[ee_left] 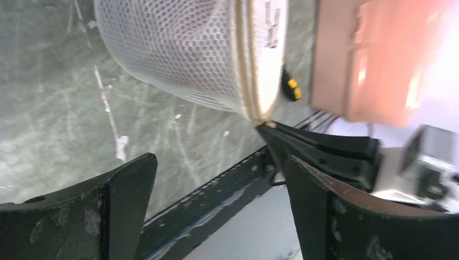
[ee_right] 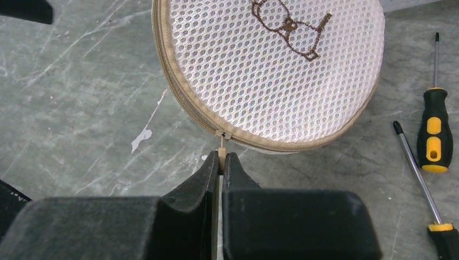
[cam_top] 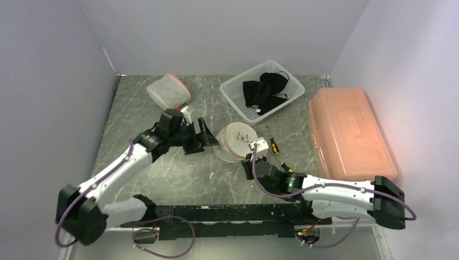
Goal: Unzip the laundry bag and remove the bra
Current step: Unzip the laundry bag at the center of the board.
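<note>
Free: we log bare surface (cam_top: 205,179) near-left of the laundry bag (cam_top: 234,140).
Obstacles: basket (cam_top: 234,103) behind it; orange box (cam_top: 349,135) along the right; screwdrivers (ee_right: 433,130) just right of it; right end effector (ee_right: 221,160) at its near edge, clamped on the zipper pull (ee_right: 221,145).

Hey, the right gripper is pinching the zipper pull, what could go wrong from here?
1. The left gripper is open and not holding the bag, so the bag may slide with the pull instead of unzipping.
2. The right gripper pinches only the thin pull at its tips; it could slip out.
3. A dragged bag might knock the screwdrivers beside it.
</note>
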Robot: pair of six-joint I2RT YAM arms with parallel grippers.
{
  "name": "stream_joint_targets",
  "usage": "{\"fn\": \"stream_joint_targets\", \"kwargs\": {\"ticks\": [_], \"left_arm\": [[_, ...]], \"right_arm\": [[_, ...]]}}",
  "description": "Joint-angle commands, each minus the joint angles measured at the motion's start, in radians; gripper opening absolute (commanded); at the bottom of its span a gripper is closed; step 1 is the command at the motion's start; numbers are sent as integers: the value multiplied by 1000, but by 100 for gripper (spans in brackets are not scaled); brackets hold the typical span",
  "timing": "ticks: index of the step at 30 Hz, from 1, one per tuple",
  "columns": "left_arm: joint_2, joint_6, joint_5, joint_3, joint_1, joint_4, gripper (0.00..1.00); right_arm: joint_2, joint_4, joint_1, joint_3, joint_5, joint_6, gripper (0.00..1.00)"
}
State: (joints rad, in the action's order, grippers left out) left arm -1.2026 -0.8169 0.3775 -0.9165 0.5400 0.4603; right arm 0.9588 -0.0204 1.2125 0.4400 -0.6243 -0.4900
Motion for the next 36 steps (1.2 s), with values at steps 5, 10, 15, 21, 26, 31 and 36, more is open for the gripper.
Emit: {"fn": "stream_joint_targets", "kwargs": {"ticks": [5,10,15,21,26,31,36], "left_arm": [[74,-343,-85,74,88,-230,94],[-66,-377,-96,9,141,-267,76],[-133,-398,-102,18,166,-334,66],[-196,-400,-90,6,166,-360,53],[-220,-383,-98,-7,166,-343,35],[-218,-367,-115,0,165,-335,13],[-205,-315,-135,-23,158,-281,3]], "right_arm": [[37,-63,3,47,-5,14,0],[50,-51,3,68,-2,20,0],[52,-46,2,76,3,27,0],[54,-44,3,78,8,23,0],[36,-28,4,70,3,15,0],[-6,-15,3,41,-2,16,0],[-59,3,-2,12,-20,20,0]]}}
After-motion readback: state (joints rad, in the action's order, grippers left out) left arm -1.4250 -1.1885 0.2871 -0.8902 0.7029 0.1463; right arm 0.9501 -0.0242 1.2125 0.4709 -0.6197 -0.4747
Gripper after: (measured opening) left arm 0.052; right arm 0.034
